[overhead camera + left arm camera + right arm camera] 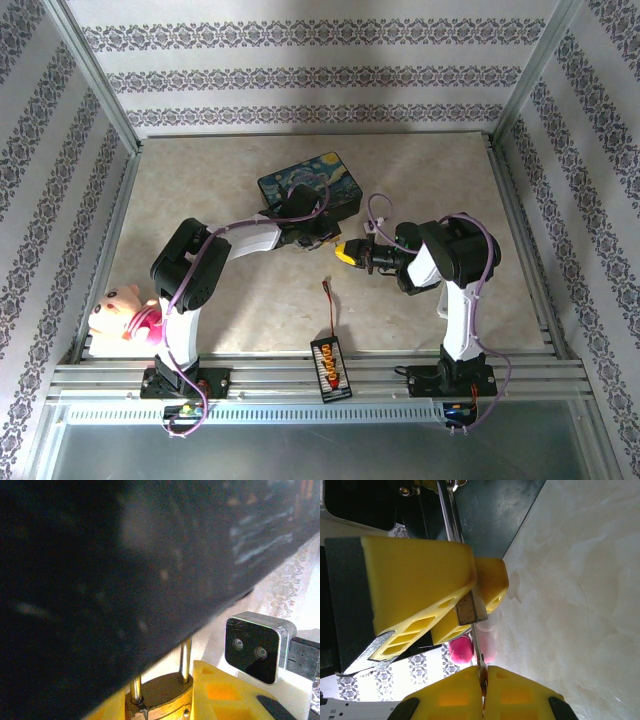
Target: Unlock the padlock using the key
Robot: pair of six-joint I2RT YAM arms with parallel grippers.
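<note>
Seen from above, the left pincer (306, 237) and right pincer (347, 252) sit tip to tip mid-counter (190, 180), just in front of the painted box (310, 183). In the left wrist view, yellow fingers (220, 692) grip the brass padlock (161, 694), its shackle reaching up to the box's edge. In the right wrist view, the right pincer is closed on the key (479, 654).

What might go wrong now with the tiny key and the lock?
1. The key is thin and pinched in the right fingers with only its blade sticking out, so it may twist or slip if its tip misses the keyhole.
2. The left fingers grip just the body of the padlock; a sideways push might tip it.
3. The painted box sits right by the shackle and might block it from popping open.
</note>
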